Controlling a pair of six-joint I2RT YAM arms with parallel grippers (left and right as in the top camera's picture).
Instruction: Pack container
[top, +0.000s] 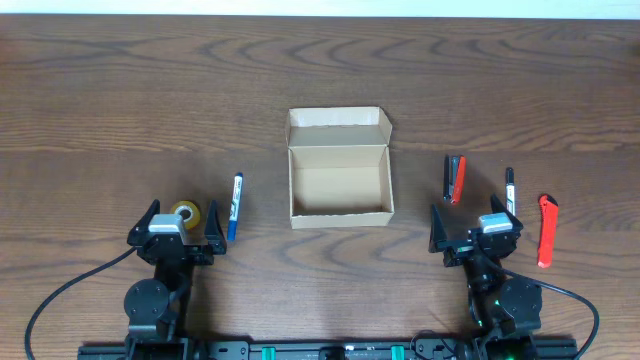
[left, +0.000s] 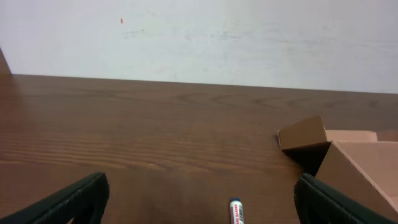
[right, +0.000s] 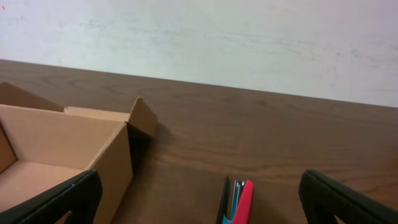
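The tan cardboard container (top: 340, 172) stands open and empty at the table's middle, its flap lid folded back at the far side. It also shows in the left wrist view (left: 348, 158) and the right wrist view (right: 68, 149). A blue marker (top: 235, 205) lies left of it, its tip seen in the left wrist view (left: 237, 213). A red and black stapler (top: 455, 178) lies right of it, also in the right wrist view (right: 236, 202). My left gripper (top: 180, 228) is open and empty near the front left. My right gripper (top: 475, 228) is open and empty near the front right.
A roll of yellow tape (top: 185, 211) sits just beyond my left gripper. A black marker (top: 509, 188) and a red utility knife (top: 545, 231) lie at the right, beside my right gripper. A pale wall (left: 199, 37) rises behind the table.
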